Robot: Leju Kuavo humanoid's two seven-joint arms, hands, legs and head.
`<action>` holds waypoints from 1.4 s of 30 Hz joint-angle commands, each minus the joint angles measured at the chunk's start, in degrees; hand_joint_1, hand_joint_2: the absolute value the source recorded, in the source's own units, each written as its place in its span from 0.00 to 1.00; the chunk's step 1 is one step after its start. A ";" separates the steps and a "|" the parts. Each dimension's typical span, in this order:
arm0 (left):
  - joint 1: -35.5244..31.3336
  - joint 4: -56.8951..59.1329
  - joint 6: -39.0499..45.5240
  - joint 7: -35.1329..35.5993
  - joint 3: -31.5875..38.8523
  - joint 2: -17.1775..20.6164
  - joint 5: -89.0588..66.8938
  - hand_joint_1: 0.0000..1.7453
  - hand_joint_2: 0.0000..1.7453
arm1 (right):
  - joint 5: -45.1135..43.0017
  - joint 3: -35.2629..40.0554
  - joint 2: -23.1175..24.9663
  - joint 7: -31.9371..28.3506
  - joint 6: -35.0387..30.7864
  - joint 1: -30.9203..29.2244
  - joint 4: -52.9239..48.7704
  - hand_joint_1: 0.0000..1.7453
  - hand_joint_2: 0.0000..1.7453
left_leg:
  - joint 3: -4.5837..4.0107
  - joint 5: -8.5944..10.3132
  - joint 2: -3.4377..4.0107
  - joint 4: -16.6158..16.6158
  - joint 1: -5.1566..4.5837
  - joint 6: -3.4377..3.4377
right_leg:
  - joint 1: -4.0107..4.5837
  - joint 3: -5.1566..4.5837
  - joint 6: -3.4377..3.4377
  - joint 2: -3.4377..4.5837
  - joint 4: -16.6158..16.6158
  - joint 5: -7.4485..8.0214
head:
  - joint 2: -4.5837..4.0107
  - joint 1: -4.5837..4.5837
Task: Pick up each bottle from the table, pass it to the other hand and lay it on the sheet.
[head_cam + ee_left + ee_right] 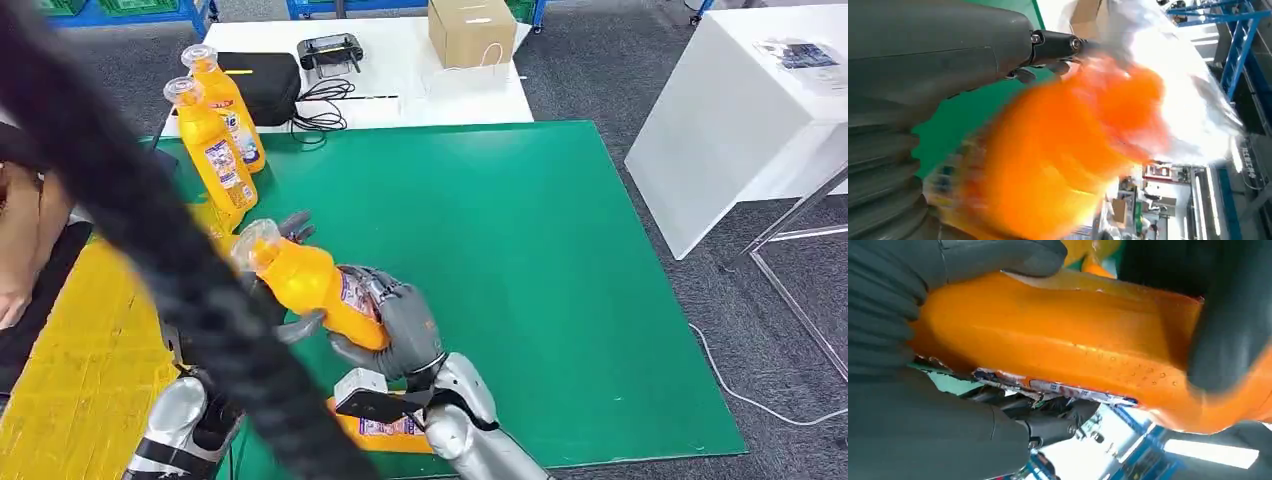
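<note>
An orange bottle with a clear cap hangs tilted over the green sheet. My right hand grips its labelled lower body; in the right wrist view the hand wraps the sharp bottle. My left hand lies around the bottle's upper part with its fingers apart, partly hidden by a black cable. The bottle is a blur beside the left hand in the left wrist view. Two more orange bottles stand at the sheet's far left. Another bottle lies on the sheet under my right arm.
A thick black cable crosses the left of the head view. A yellow surface and a person's arm are at the left. Behind the sheet are a black bag, a controller and a cardboard box. A white table stands right.
</note>
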 commanded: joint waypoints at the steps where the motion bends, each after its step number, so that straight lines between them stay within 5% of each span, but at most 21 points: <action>1: -2.38 3.34 -0.08 -0.66 -4.11 0.53 -1.10 0.00 1.00 | 2.12 6.52 0.16 1.04 0.35 -4.81 9.98 0.99 1.00 | 0.25 -0.09 0.02 -0.02 0.07 -0.01 | 0.09 0.30 -0.05 -0.03 -0.09 -0.06 | 0.00 0.00; 13: -1.63 0.66 1.46 -1.68 -6.36 0.25 -3.15 0.00 1.00 | 4.55 8.92 0.30 2.28 0.43 -5.66 12.43 0.99 1.00 | 0.27 -0.13 -0.02 0.03 0.12 -0.02 | 0.13 0.36 -0.07 -0.08 -0.09 -0.09 | 0.00 0.00; 14: -1.55 0.46 1.64 -1.88 -6.35 0.21 -3.20 0.43 1.00 | 4.61 8.95 0.31 2.34 0.33 -5.68 12.46 1.00 1.00 | 0.18 -0.09 -0.04 0.01 0.07 -0.01 | 0.08 0.24 -0.05 -0.08 -0.07 -0.07 | 0.00 0.00; 15: -1.34 0.07 2.16 -2.20 -6.35 0.03 -3.57 1.00 1.00 | 4.64 8.91 0.26 2.41 0.19 -5.66 12.38 0.99 1.00 | 0.13 -0.06 -0.03 0.00 0.05 -0.01 | 0.06 0.17 -0.04 -0.05 -0.06 -0.04 | 0.00 0.00; 27: -1.25 0.34 4.51 -3.21 -5.79 -0.23 -4.40 1.00 1.00 | 1.36 6.07 -0.66 1.81 -0.86 -4.05 7.48 0.98 1.00 | 0.07 -0.03 -0.07 0.00 0.03 0.00 | 0.03 0.11 -0.02 -0.10 -0.04 -0.04 | 0.00 0.00; 28: -1.24 -0.05 5.25 -3.48 -5.36 -0.21 -4.71 1.00 1.00 | 0.61 5.42 -0.75 1.60 -1.14 -3.54 6.55 0.72 1.00 | 0.16 -0.09 -0.09 0.04 0.07 0.00 | 0.08 0.24 -0.04 -0.14 -0.06 -0.09 | 0.00 0.00; 42: -1.31 -0.59 5.64 -3.63 -4.92 0.13 -4.89 1.00 1.00 | 0.10 5.00 -0.92 1.37 -1.13 -3.11 5.76 0.72 1.00 | 0.16 -0.08 -0.07 0.03 0.07 -0.01 | 0.08 0.23 -0.04 -0.13 -0.06 -0.07 | 0.00 0.00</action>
